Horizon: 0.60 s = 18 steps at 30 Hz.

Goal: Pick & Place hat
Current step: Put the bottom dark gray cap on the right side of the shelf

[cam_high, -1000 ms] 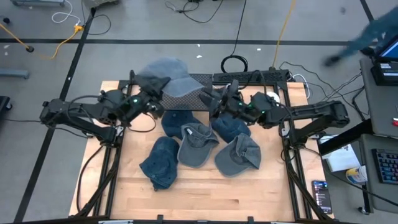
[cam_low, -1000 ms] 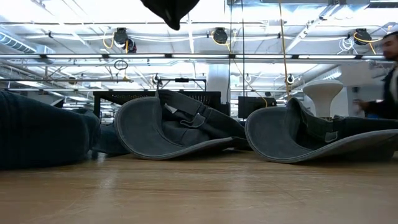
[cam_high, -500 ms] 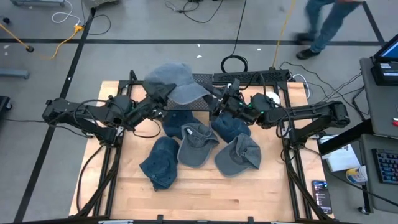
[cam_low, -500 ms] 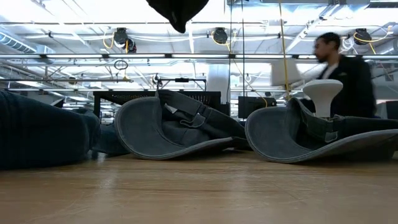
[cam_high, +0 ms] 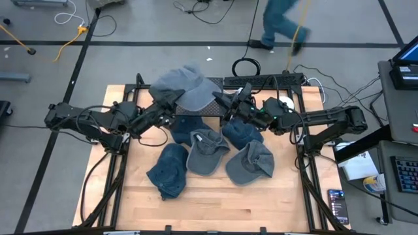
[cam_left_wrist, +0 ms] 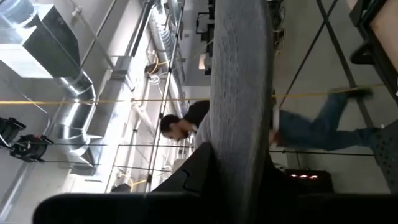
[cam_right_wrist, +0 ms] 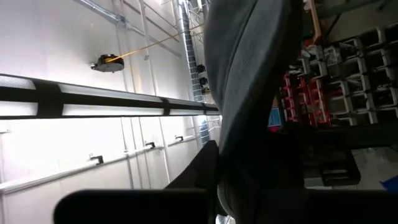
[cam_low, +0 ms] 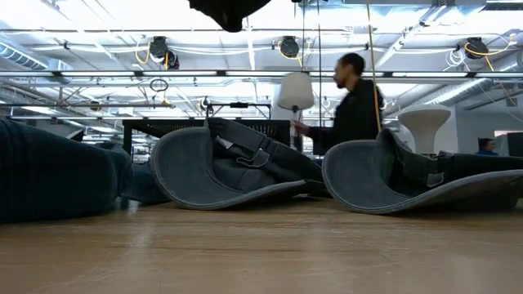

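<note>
A light grey hat (cam_high: 185, 86) is held up over the table's far edge between both arms. My left gripper (cam_high: 168, 104) is starting to open at its left side. My right gripper (cam_high: 224, 104) is shut on its right side. In the left wrist view the hat shows as a ribbed grey strip (cam_left_wrist: 239, 87) running up from the fingers. In the right wrist view it is a darker fold (cam_right_wrist: 252, 74). In the low view only its dark underside (cam_low: 225, 8) shows at the top edge. My left gripper has the hat's ribbed grey edge (cam_left_wrist: 244, 163) between its two fingers, coming level from the table's left. The hat stands clear of the table. My right gripper pinches a fold of the hat's cloth (cam_right_wrist: 244, 155) between its two fingers, coming from the table's right. Its own fingers hide the place of contact.
Several hats lie on the wooden table (cam_high: 215, 202): blue ones (cam_high: 168, 171) (cam_high: 243, 134) (cam_high: 185, 126) and grey ones (cam_high: 206, 151) (cam_high: 252, 163), two of them brim-down in the low view (cam_low: 221, 167) (cam_low: 409, 175). A dark mat (cam_high: 212, 82) lies at the far edge. A person (cam_high: 281, 23) walks behind the table.
My left gripper has barely moved with the grey hat. The hat has barely shifted in the high view. The person has walked from right to left behind the table.
</note>
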### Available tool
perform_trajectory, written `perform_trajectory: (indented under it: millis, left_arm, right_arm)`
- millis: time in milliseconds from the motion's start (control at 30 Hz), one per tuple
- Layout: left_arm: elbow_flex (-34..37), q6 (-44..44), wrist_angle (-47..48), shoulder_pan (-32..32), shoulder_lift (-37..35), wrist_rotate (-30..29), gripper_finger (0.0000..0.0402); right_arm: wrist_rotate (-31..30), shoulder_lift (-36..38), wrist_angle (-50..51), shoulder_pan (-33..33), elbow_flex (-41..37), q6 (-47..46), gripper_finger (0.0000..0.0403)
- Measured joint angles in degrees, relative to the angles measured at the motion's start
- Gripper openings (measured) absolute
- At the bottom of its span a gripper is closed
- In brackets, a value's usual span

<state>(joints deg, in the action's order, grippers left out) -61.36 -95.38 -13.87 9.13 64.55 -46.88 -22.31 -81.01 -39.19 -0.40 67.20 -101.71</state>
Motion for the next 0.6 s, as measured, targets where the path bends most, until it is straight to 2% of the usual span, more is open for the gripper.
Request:
perform_trajectory:
  millis: [133, 233, 433, 600]
  left_arm:
    - [0.00, 3.06, 0.37, 0.26, 0.07, -1.04, 0.0060]
    - [0.00, 7.02, -0.01, 0.99, 0.07, -0.98, 0.0078]
    - [0.00, 16.26, -0.09, 3.00, -0.31, -1.73, 0.0155]
    - [0.02, 19.39, -0.77, 4.64, -0.48, -3.30, 0.0224]
  right_arm:
    - [-0.01, -0.04, -0.52, -0.01, 0.00, -0.09, 0.0007]
    - [0.25, -0.04, -0.97, -0.19, 0.00, 0.25, 0.0005]
    - [-0.45, -0.02, -3.36, -1.19, 0.00, 1.05, 0.0005]
    - [-0.22, 0.02, -4.86, -2.05, 0.02, 1.03, 0.0005]
